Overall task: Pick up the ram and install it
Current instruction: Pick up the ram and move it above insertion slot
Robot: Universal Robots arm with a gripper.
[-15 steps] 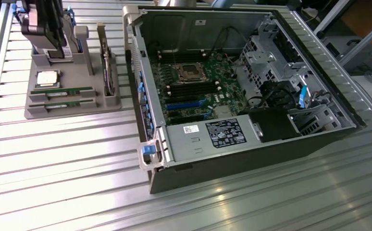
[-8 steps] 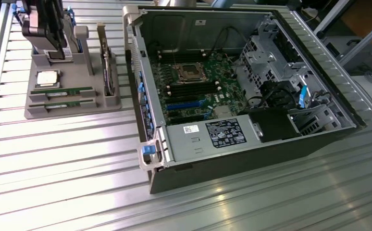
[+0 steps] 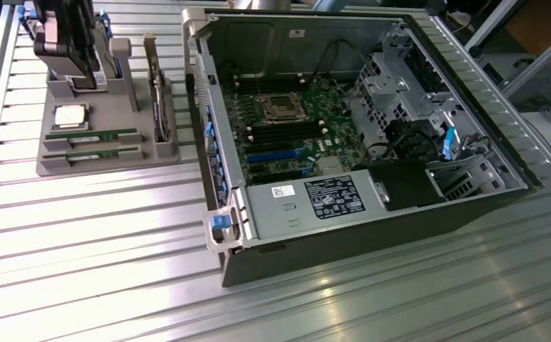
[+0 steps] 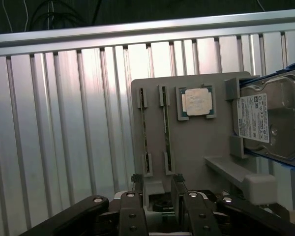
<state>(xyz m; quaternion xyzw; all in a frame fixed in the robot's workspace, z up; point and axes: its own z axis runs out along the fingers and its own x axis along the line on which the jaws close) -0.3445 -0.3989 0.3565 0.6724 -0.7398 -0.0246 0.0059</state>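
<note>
The power supply label [image 3: 325, 199] and hard drive label [image 4: 252, 118] cannot be read.

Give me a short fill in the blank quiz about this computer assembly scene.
The gray tray holds ___ ram sticks.
The end effector is ___, gripping nothing.
The square silver ___ lies in the tray beside the sticks.
Missing: two; open; processor.

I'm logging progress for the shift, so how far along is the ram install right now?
Nothing looks done yet: both ram sticks lie in the grey holder, and the motherboard slots look empty. In hand: the end effector hovers open above the holder, holding nothing. Left: the pickup and the install.
</note>
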